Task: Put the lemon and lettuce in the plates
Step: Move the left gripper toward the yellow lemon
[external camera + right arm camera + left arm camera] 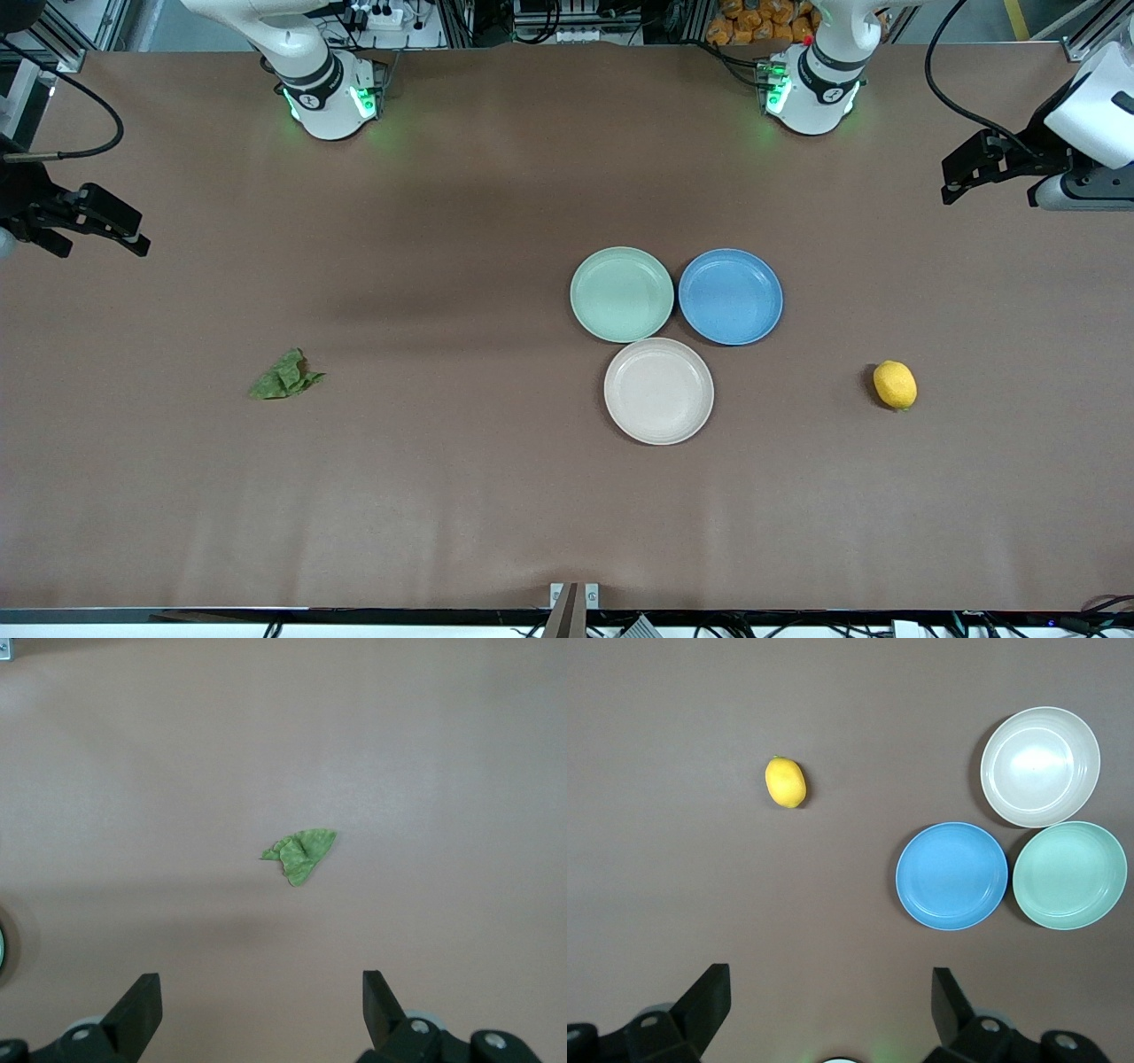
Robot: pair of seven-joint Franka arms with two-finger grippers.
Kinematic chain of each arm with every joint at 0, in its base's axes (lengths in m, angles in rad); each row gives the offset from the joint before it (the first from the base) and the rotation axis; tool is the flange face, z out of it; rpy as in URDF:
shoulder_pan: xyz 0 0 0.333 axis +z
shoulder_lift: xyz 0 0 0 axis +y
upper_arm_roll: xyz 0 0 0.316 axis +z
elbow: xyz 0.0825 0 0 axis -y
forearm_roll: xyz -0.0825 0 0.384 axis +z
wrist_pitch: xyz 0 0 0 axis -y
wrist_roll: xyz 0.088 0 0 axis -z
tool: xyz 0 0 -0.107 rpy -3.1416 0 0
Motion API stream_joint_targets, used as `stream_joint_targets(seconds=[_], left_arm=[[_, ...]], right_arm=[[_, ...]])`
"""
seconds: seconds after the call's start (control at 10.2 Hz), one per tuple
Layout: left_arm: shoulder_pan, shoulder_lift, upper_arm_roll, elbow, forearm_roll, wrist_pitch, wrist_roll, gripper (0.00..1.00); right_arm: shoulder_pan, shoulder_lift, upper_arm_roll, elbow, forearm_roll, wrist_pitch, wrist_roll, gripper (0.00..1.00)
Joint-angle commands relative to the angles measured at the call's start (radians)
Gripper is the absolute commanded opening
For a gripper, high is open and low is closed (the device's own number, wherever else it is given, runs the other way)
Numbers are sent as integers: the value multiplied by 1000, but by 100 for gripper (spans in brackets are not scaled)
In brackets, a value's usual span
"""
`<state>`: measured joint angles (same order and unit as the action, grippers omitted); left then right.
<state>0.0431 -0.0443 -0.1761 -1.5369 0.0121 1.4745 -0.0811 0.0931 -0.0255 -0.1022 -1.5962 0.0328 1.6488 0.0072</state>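
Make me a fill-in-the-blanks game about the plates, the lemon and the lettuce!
1. The lemon lies on the ____, not on a plate.
2. The plate beside the mint plate and farthest toward the left arm's end is ____.
3. The plate nearest the front camera is ____.
4. The lettuce lies toward the ____ arm's end of the table.

Missing words: table; blue; beige; right.

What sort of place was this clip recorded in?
Most likely a robotics lab: a brown-covered table edged with aluminium framing and cables, toy-like lemon, lettuce and three plates. Left gripper and right gripper wait open, up over the table's ends.
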Motion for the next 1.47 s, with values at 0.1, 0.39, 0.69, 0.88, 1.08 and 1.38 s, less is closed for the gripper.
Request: stream_joint_targets(seconds=[0.1, 0.39, 0.69, 0.88, 1.08, 1.38], left_arm=[[0, 15, 0, 31, -8, -25, 6, 100], [-2, 35, 1, 32, -3, -23, 4, 100], [9, 76, 10, 31, 8, -22, 4, 100], [11, 118, 21, 29, 12, 6, 1, 100], [24, 159, 26, 18, 41, 75, 3, 100], [64, 292, 26, 20, 87, 163, 20, 100]], right_arm=[[2, -27, -5, -19, 1, -12, -52, 100], [-1, -22, -5, -19, 1, -52, -49, 100], [-1, -24, -8, -13, 1, -60, -56, 53], [-1, -24, -8, -11, 1, -60, -56, 21], [-1, -24, -8, -11, 1, -63, -56, 4], [-1, -21, -10, -13, 1, -64, -52, 87]])
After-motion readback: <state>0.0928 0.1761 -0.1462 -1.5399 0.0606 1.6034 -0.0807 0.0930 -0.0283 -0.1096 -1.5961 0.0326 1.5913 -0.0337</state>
